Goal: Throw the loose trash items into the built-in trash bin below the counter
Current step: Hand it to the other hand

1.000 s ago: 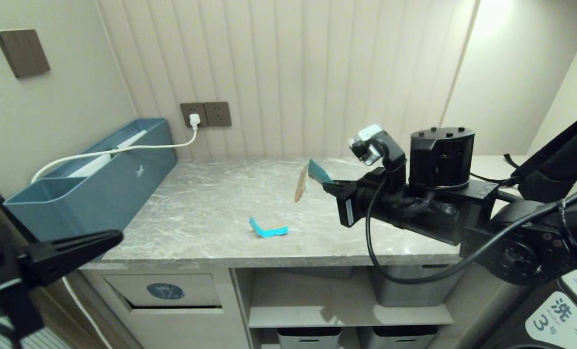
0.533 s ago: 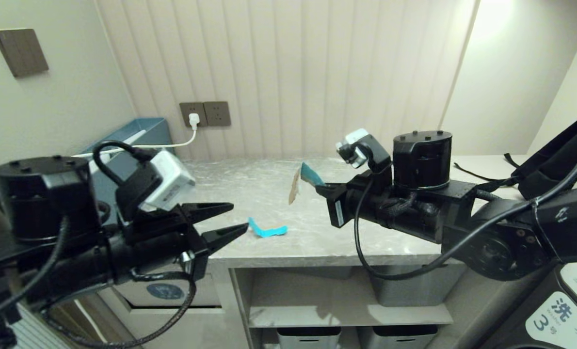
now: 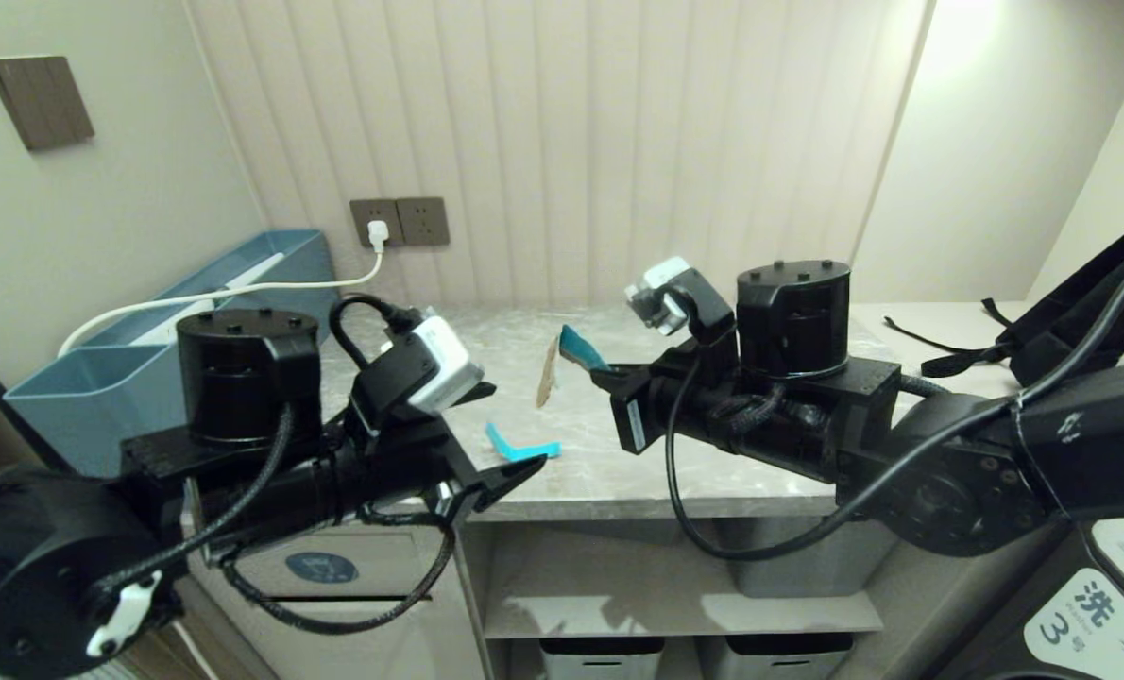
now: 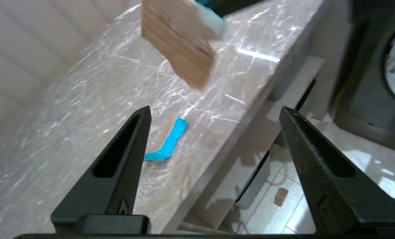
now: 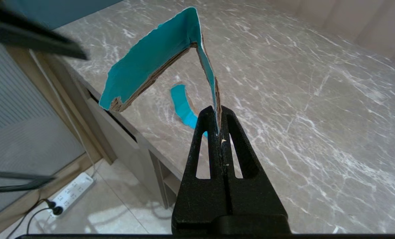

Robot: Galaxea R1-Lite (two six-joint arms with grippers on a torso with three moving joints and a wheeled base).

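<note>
Above the middle of the table (image 3: 571, 477), pinching a folded cardboard scrap (image 5: 151, 63), turquoise on one face and tan on the other, in the right end effector (image 5: 216, 111). Tips pressed together on one torn edge, with the scrap hanging clear of the marble. Down on the table, near the front edge and left of that scrap, lying flat: a bent turquoise strip (image 3: 521, 446). Pointing toward that strip with the left end effector (image 4: 214, 111), spread wide, holding nothing, well above the strip and apart from it as far as can be told. Below the table at the near left, partly hidden behind the left arm: the bin flap (image 3: 322, 567) with its round blue sticker; cannot tell whether shut or ajar.

Judged as the step of handing the held scrap from right to left, with neither of these two yet in the bin. Next, probably: bring the spread left end effector to the held scrap, close on it, and let the right one open. Calls for an approach up in the air, to the scrap held in the right end effector. After that, carry that scrap down to the flap with the left end effector, push it inward, and let go inside. Worth minding the gap between the two arms, close together over the table.
</note>
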